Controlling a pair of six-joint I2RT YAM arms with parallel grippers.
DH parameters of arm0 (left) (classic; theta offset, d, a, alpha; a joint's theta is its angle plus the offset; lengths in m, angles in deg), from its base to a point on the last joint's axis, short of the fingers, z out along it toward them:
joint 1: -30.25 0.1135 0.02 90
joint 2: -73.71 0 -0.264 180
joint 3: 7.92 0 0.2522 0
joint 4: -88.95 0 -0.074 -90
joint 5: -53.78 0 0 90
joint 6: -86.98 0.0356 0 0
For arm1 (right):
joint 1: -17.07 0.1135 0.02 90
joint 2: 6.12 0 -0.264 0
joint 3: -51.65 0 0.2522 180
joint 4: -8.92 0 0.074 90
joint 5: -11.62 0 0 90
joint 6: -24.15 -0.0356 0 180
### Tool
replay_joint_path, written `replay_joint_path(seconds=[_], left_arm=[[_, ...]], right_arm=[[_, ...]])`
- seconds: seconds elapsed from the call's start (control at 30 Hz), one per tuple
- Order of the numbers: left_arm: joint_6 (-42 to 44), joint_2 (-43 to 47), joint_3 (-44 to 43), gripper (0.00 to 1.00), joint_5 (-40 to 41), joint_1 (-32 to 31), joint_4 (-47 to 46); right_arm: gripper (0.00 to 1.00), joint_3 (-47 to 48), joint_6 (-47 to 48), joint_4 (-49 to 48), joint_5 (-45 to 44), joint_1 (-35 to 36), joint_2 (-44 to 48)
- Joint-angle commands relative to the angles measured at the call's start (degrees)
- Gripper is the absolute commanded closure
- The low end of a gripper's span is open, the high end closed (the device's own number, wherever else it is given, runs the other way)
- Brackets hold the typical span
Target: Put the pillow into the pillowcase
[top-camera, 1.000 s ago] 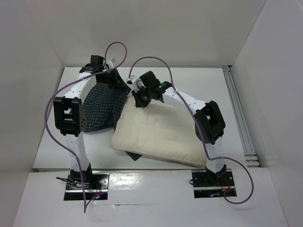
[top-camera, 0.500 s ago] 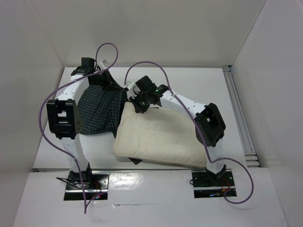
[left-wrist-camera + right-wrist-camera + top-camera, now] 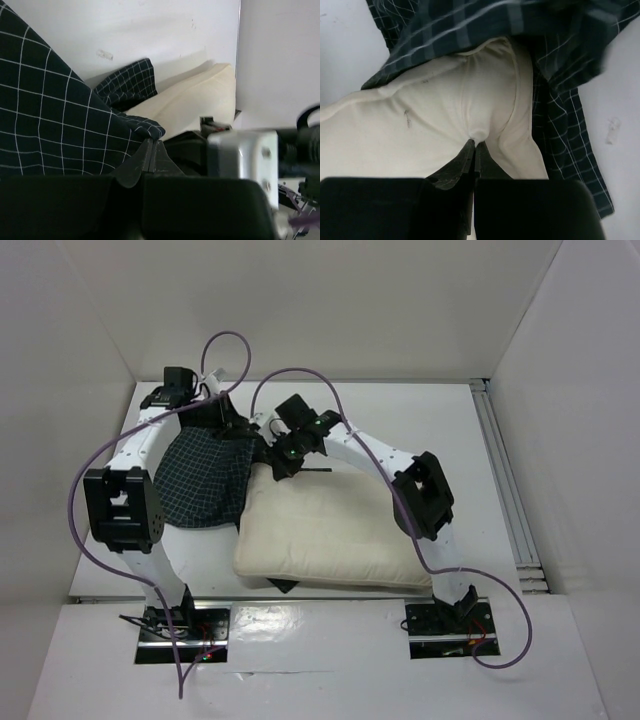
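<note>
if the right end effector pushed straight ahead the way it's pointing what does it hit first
The pillow: the right end effector is shut on a pinch of it, so it would press deeper into that. Beyond lies the pillowcase edge, though depth is unclear.

Left gripper (image 3: pixel 151 146) and right gripper (image 3: pixel 474 148) both closed

A white counter (image 3: pixel 440 430) sits boxed in by plain white walls (image 3: pixel 330 300) at back and both sides; a metal rail (image 3: pixel 506 490) runs along its right edge.
</note>
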Motion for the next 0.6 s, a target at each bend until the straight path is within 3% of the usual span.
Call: replay_joint_path(seconds=[0.0,0.13,0.3,0.57], left_arm=[[4.3,4.5,0.8,1.0,-2.6,0.3,1.6],[5.6,8.2,5.5,1.0,-0.6,0.3,2.7],[6.8,10.5,9.6,1.0,1.8,0.3,3.7],[7.3,8.4,8.5,1.0,1.8,0.3,4.2]], right_arm=[[1.0,4.9,-2.6,-3.7,9.5,-3.6,-2.1],[1.0,5.5,-9.2,-8.6,19.0,-10.7,-4.6],[1.0,-0.8,-19.7,-18.0,27.5,-17.5,-4.6],[1.0,-3.6,-31.5,-28.3,25.8,-20.8,-5.8]])
